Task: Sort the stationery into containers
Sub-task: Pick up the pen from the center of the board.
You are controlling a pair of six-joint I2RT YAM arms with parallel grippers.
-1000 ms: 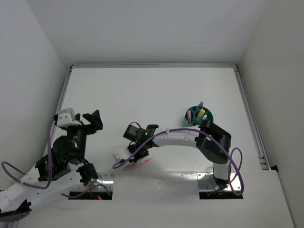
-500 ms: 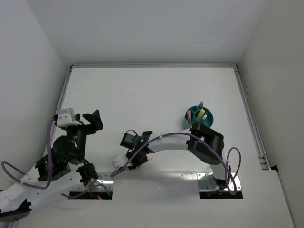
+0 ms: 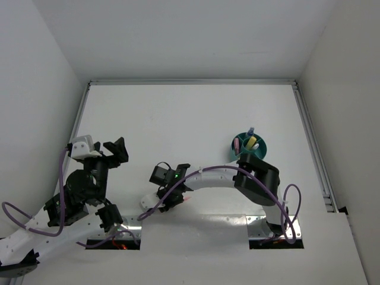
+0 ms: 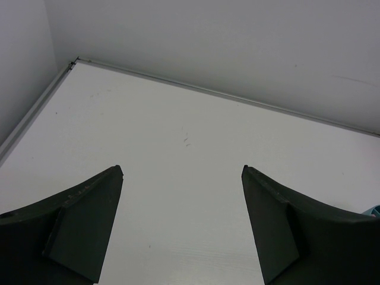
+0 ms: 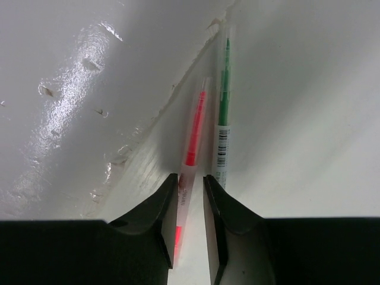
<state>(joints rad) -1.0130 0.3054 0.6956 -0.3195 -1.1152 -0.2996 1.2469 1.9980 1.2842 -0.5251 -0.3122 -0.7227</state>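
A white table point(image 3: 190, 113) is enclosed by pale walls point(image 3: 178, 35) on its far, left and right sides. A metal rail point(image 3: 313, 148) runs along its right edge. Tiny dark specks point(image 4: 186, 139) mark its surface.

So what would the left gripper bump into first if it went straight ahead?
Probably the far wall: nothing else lies ahead of the open left gripper. The cup peeks in at the far right, off that line. Depth is hard to judge.
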